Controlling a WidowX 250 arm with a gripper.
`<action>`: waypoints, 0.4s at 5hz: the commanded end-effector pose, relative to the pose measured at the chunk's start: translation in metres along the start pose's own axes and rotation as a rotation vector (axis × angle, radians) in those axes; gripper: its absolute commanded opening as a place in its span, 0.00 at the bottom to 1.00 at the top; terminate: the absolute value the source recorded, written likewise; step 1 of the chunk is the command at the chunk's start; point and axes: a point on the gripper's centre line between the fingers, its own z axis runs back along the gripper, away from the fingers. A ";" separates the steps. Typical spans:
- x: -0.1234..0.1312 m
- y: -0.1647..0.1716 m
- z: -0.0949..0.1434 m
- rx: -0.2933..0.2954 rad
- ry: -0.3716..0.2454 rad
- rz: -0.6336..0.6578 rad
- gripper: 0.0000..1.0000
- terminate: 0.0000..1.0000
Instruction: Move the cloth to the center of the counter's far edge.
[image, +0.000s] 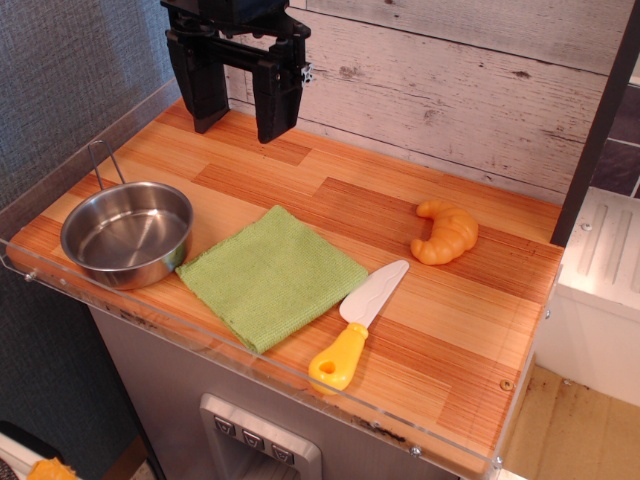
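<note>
The light-green cloth (271, 275) lies flat on the orange-brown counter (340, 200), near the front edge between the steel bowl and the toy knife. My black gripper (238, 122) hangs above the counter's far left part, close to the plank wall. Its two fingers point down with a gap between them and hold nothing. It is well behind and above the cloth.
A steel bowl (128, 233) with a wire handle sits at the left front. A toy knife (358, 326) with a yellow handle lies right of the cloth. A toy croissant (446, 232) lies at the right. A clear acrylic rim (250, 352) borders the counter.
</note>
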 end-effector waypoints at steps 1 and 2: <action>0.000 0.000 0.000 0.000 0.000 0.000 1.00 0.00; -0.011 0.000 -0.016 -0.005 -0.001 -0.009 1.00 0.00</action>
